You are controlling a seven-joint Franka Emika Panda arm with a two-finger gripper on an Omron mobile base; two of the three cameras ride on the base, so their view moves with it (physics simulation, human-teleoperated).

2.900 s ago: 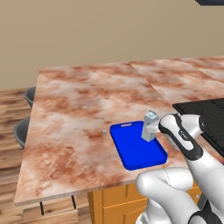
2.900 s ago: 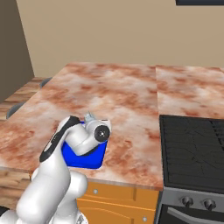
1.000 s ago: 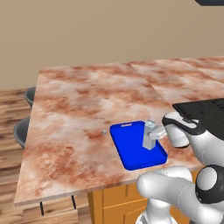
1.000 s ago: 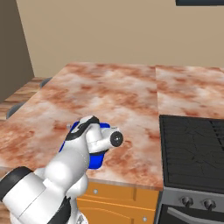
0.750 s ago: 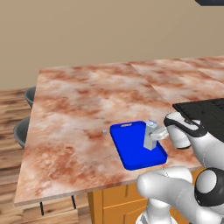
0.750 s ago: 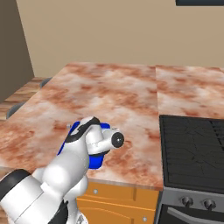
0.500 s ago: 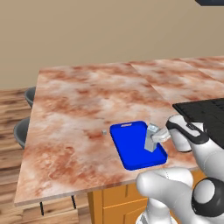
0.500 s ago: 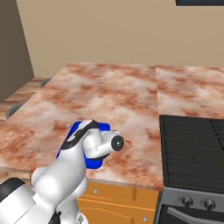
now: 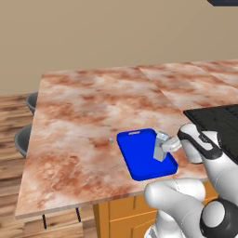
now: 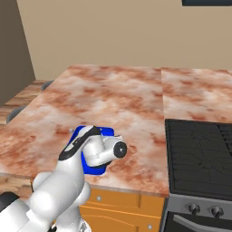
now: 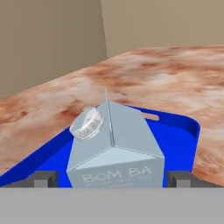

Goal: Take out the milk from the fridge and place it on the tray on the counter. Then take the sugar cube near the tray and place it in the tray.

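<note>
The milk point(image 9: 161, 147), a pale blue-grey gabled carton with a round cap, stands upright on the right part of the blue tray point(image 9: 139, 155) on the marbled counter point(image 9: 83, 107). My gripper point(image 9: 166, 146) reaches it from the right. In the hand view the milk point(image 11: 116, 148) sits between the two fingertips point(image 11: 44, 178), which stand wide apart with a small gap on each side, so my gripper point(image 11: 111, 179) is open. The tiny sugar cube point(image 9: 110, 140) lies on the counter just left of the tray. My arm leaves most of the tray point(image 10: 97, 168) in plain view.
A black stovetop point(image 10: 199, 149) lies to the right of the tray. Grey stools point(image 9: 27, 139) stand beyond the counter's left edge. The counter's front edge runs just in front of the tray. A tall dark panel point(image 10: 13, 50) at far left may be the fridge; I cannot tell.
The jaws have spread off the milk. The carton has come down a little and now stands by itself on the tray. The sugar cube has not moved.
</note>
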